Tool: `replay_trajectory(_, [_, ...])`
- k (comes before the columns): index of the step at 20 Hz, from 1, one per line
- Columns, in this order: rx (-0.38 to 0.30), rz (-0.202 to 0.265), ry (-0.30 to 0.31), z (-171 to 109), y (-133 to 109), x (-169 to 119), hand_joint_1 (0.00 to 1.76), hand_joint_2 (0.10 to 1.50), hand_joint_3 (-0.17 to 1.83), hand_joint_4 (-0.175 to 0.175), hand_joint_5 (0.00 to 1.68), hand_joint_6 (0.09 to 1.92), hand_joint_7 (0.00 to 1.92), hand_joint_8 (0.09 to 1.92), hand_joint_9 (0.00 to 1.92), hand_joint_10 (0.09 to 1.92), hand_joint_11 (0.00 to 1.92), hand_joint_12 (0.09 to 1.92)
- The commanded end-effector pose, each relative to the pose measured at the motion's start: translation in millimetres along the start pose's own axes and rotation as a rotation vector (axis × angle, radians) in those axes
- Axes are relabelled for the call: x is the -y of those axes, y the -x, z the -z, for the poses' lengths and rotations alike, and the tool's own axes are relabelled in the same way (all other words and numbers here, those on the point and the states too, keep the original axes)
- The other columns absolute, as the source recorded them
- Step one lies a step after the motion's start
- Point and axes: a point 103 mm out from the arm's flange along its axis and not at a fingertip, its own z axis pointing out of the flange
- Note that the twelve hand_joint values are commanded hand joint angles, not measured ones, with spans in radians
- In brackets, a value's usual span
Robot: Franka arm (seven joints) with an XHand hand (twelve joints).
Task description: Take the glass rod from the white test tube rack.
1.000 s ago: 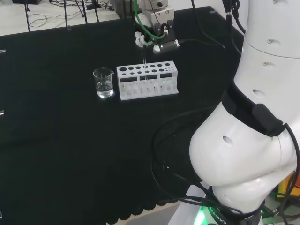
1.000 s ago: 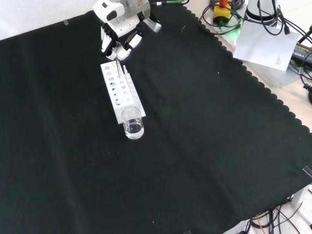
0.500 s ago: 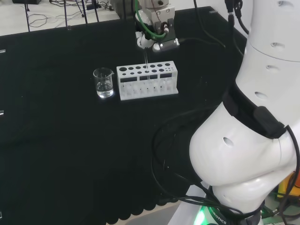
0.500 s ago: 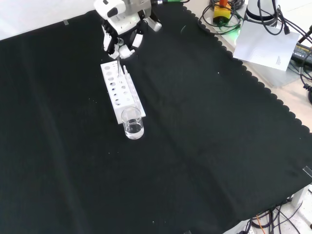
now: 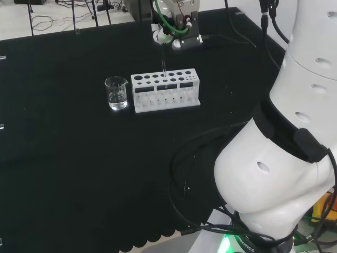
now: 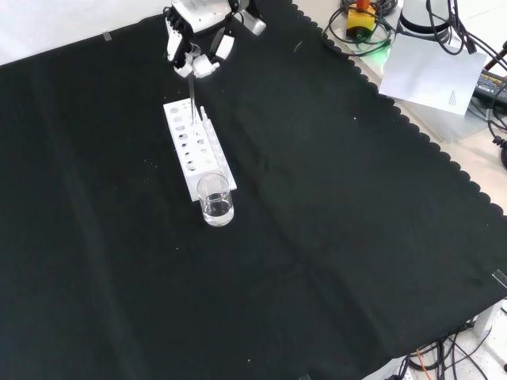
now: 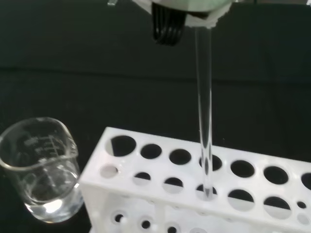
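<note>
Nearest in the front view stands a clear beaker point(image 6: 215, 200) with a little liquid, right against the near end of the white test tube rack point(image 6: 192, 147). Near the rack's middle the glass rod point(image 6: 192, 103) stands upright, its lower tip down in a hole of the rack's top plate. Above it the hand point(image 6: 196, 49) has its fingers curled round the rod's upper end.

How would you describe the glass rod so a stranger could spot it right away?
Find the white test tube rack on the black cloth, beside a small glass beaker. The glass rod is the thin clear stick rising upright from it, its top pinched by the robot hand.
</note>
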Motion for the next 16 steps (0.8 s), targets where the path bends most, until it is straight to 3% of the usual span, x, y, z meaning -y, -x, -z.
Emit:
replay_trajectory(1, [-0.024,-0.008,0.037,54,-4,21,1.29,0.76,0.69,-0.175,0.92,1.04,1.15,1.15,1.46,1.05,1.54,0.79])
replay_trajectory(10, [0.017,0.010,0.067,82,-4,45,1.30,0.76,0.69,-0.175,0.92,1.04,1.15,1.15,1.47,1.05,1.55,0.79])
replay_trajectory(16, [0.021,0.021,0.076,87,-1,46,1.29,0.77,0.68,-0.175,0.91,1.04,1.15,1.15,1.47,1.04,1.55,0.79])
